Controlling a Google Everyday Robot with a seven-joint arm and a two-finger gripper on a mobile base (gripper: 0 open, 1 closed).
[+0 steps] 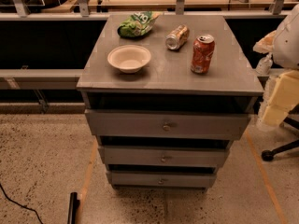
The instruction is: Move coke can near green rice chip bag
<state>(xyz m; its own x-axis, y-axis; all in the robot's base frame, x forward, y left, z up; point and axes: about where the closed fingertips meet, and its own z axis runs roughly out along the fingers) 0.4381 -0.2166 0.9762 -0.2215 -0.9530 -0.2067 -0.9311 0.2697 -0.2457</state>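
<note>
The coke can (202, 54), red-orange with a silver top, stands upright on the right side of the grey drawer cabinet top (168, 73). The green rice chip bag (137, 24) lies wrinkled at the back left of the top, well apart from the can. My gripper (264, 62) is at the right edge of the view, just off the cabinet's right side. It is to the right of the coke can, not touching it, and holds nothing that I can see. The white arm (288, 36) rises behind it.
A cream round bowl (129, 58) sits front left on the top. A gold-and-silver can (177, 37) lies on its side between the bag and the coke can. The cabinet has three drawers (166, 125). An office chair base (280, 150) is at the right, and a rail (46, 17) runs behind.
</note>
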